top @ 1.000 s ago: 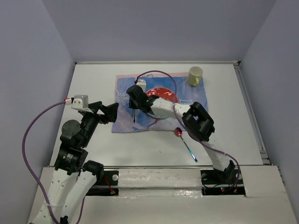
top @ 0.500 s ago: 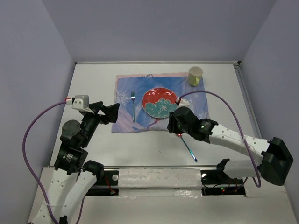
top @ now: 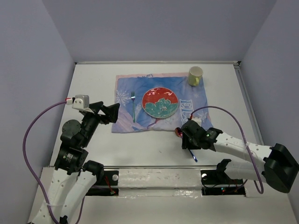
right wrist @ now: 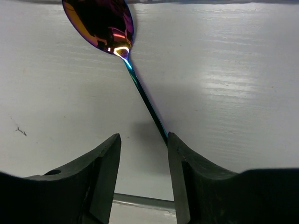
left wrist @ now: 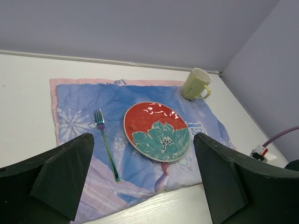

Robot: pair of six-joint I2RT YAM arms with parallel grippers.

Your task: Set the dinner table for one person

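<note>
Hovering at spoon (right wrist: 100, 23) handle, lower right of top view: right gripper (right wrist: 142, 149) fingers apart, unclamped; left gripper (left wrist: 144, 144) spread wide.

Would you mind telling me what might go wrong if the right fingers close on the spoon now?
The spoon lies flat on the dinner table, its thin handle close to one of the right gripper's open fingers, so closing may skid it away. Its bowl sits near the mat's edge; dragging could rumple the cloth.
</note>
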